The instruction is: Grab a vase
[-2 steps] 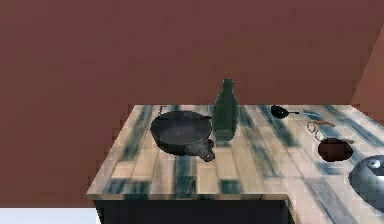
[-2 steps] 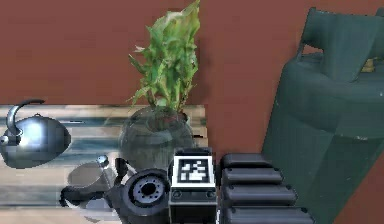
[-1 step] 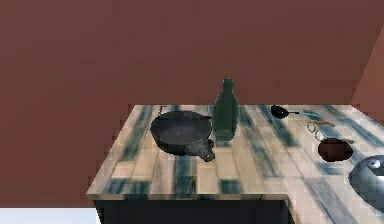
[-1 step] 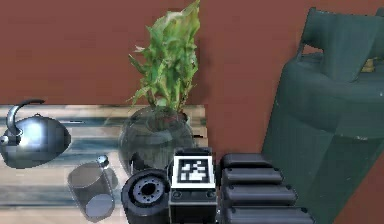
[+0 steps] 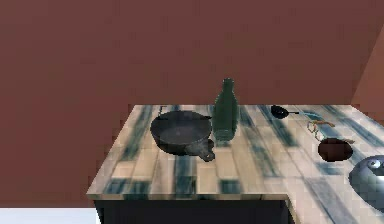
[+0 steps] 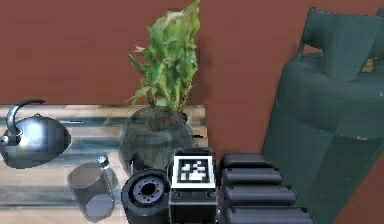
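Nearest, in the arm side view, the gripper (image 6: pixel 147 195) sits low beside a clear glass (image 6: pixel 93 190); whether it holds anything cannot be told. Just beyond stands a round glass pot (image 6: pixel 155 140) with a leafy plant, a kettle (image 6: pixel 33 140) to its left. In the forward view the green vase (image 5: pixel 226 108) stands upright on the counter (image 5: pixel 150 178), just right of a dark skillet (image 5: pixel 180 131), bare planks reaching the near edge.
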Available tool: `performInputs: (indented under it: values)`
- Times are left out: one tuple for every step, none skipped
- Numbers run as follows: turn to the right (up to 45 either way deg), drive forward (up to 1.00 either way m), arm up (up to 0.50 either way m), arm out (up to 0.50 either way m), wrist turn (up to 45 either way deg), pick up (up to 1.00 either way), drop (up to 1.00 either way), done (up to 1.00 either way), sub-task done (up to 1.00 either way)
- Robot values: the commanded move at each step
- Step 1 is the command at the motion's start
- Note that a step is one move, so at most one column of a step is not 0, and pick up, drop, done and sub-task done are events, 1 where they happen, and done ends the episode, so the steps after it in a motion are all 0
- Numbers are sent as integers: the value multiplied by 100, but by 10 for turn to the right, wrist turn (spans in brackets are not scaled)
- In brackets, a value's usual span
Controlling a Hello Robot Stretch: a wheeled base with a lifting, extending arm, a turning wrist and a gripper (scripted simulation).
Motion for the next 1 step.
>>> performInputs:
  values:
    - [0,0,0,0,0,0,0,100,0]
